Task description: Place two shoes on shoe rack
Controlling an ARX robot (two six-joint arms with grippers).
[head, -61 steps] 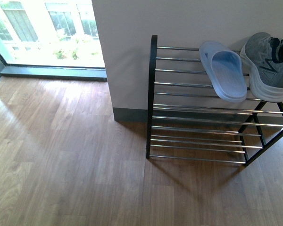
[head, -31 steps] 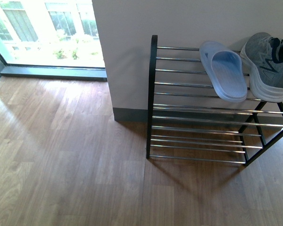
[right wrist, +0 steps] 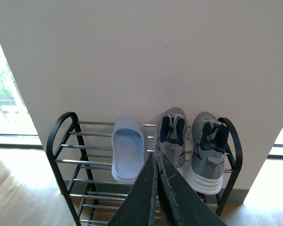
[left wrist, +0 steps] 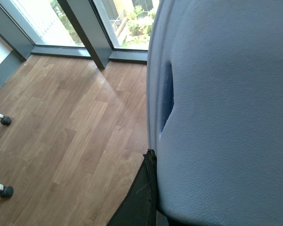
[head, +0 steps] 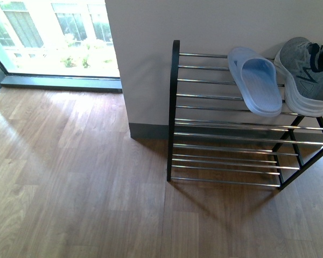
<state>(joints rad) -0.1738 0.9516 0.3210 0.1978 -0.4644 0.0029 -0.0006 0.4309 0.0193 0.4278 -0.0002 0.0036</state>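
Visibly unbranded, left gripper (left wrist: pixel 153 188) clamping pale blue slide (left wrist: pixel 226 108), right gripper (right wrist: pixel 157 162) closed, empty.

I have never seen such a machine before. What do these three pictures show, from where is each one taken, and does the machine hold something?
This is a robot with two arms, each ending in a gripper, and three cameras. The front view looks out from the robot's body; neither arm shows in it. You see a wooden floor, a window, and a black metal shoe rack with chrome bars. On its top tier lie one pale blue slide and a grey knit sneaker with a white sole.

The right wrist view looks along the right gripper, whose dark fingers are closed together and empty. It shows the rack holding the slide and two grey sneakers.

The left wrist view is mostly filled by a second pale blue slide, very close; the left gripper appears to hold it, though only one of its dark fingers shows.
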